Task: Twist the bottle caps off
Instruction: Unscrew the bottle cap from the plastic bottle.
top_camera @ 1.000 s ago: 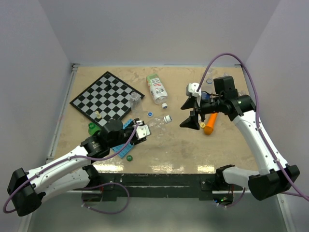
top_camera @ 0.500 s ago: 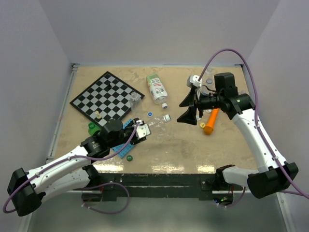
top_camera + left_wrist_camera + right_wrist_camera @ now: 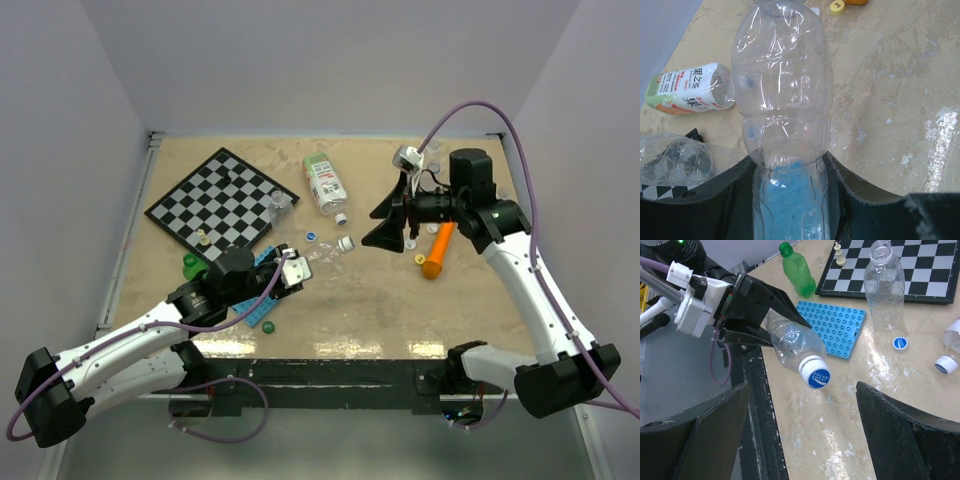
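On my overhead view a white cap with a blue top [image 3: 815,376] is still screwed onto the clear bottle [image 3: 782,100], which my left gripper holds above the table near its centre with the cap end toward two o'clock. A loose blue cap [image 3: 311,237] lies flat at that cap's ten o'clock. A loose green cap [image 3: 267,325] lies well apart at its seven o'clock, near the front edge.
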You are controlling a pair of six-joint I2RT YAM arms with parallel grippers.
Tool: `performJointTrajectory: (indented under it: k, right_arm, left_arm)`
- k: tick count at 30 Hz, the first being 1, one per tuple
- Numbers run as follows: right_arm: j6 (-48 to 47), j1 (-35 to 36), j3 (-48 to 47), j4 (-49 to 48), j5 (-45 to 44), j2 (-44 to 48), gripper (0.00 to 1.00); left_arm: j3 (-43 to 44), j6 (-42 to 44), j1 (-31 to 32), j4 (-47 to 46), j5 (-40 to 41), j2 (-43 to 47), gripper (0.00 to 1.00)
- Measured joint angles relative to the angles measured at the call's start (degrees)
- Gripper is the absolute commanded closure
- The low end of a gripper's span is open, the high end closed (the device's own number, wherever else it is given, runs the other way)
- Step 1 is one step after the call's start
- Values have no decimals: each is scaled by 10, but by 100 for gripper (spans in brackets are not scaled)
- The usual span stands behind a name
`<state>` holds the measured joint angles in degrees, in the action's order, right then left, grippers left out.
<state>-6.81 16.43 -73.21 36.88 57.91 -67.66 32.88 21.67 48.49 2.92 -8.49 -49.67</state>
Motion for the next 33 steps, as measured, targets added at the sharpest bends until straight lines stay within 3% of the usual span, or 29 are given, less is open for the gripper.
performJointTrajectory:
  k: [10,17,23,28,29,33]
  right_arm:
    - [37,27,32,-33,0,-70,11]
    - [39,62,34,-35,2,-116,27]
    - [35,61,34,-35,9,-110,53]
    - [31,60,34,-35,17,-101,95]
    - [29,60,34,-35,18,-101,99]
    - [10,60,34,-30,18,-101,100]
  left_arm:
    - [0,0,0,0,0,0,99]
    - [0,0,0,0,0,0,99]
    - [0,0,0,0,0,0,99]
    - [0,0,0,-1,-2,2,99]
    - [0,0,0,-1,-2,3,99]
    - [0,0,0,0,-2,3,99]
